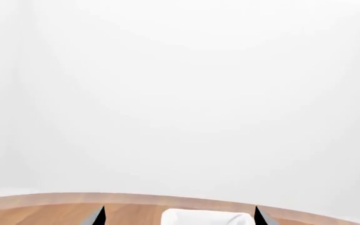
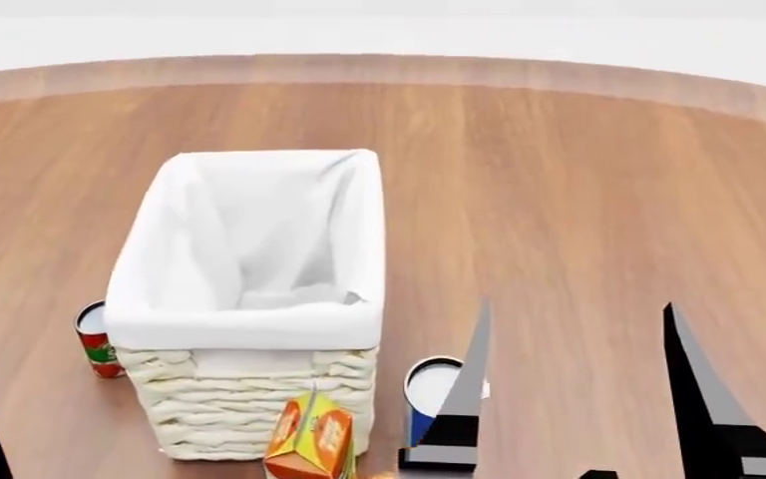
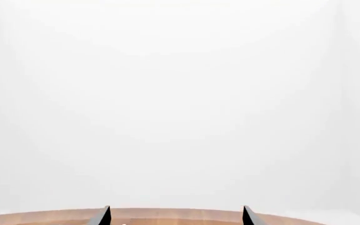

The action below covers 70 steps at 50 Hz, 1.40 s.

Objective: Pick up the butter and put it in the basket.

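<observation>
Wood-grain tabletop carried everything you had to work with; the basket stood upright left of centre, its white cloth liner folded over the rim and nothing visible inside, so the drop-off was ready. The butter was not in any view; I judged it lay below the head view's lower edge, near the orange-yellow gabled carton in front of the basket. Your right gripper had its fingers spread wide and gripped nothing, presumably poised for an approach, one fingertip overlapping the blue can. Your left gripper was likewise parted and empty. A red can sat beside the basket's left wall.
</observation>
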### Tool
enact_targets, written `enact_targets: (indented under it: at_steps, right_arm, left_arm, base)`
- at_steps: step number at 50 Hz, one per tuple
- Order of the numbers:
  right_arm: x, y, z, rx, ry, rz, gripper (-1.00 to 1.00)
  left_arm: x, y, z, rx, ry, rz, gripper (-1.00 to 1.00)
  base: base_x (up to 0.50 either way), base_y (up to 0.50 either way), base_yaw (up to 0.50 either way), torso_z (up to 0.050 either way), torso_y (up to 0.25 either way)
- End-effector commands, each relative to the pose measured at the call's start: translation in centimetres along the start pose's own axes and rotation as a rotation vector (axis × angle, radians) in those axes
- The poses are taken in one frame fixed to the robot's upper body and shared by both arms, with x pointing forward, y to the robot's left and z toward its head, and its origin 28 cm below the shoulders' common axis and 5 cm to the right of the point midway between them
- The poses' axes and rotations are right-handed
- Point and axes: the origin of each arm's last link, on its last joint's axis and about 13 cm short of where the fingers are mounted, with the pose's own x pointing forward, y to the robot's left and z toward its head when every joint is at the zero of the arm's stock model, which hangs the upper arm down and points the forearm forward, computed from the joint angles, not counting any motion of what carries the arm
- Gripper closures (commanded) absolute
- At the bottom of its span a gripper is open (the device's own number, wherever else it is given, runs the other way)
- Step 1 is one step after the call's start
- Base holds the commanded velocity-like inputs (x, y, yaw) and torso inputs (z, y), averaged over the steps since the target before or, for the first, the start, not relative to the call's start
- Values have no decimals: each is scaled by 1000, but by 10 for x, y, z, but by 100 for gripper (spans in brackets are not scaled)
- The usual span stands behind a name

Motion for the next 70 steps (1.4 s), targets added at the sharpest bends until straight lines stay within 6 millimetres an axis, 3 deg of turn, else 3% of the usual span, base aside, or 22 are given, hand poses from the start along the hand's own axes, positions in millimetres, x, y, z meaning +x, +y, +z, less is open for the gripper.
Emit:
enact_targets:
  at_steps: [1, 25, 36, 51, 70]
  right_arm:
    - [1, -1, 1, 1, -4, -3, -100]
    - [1, 0, 0, 15, 10, -7, -100]
    - [-2, -1, -3, 22, 1, 23, -100]
    - [-1, -1, -4, 5, 17, 15, -100]
    - [0, -2, -6, 0, 53, -18, -100]
  left_arm:
    - [1, 0, 1, -38, -32, -34, -100]
    - [0, 0, 3, -38, -35, -36, -100]
    - [1, 0, 2, -39, -34, -36, -100]
    - [0, -1, 2, -41, -33, -39, -100]
    - [0, 0, 1, -37, -33, -37, -100]
  base:
    - [500, 0, 0, 0, 0]
    - [500, 0, 0, 0, 1]
    - [11, -3, 0, 0, 0]
    - [-148, -496, 0, 0, 1]
    - [0, 0, 0, 0, 0]
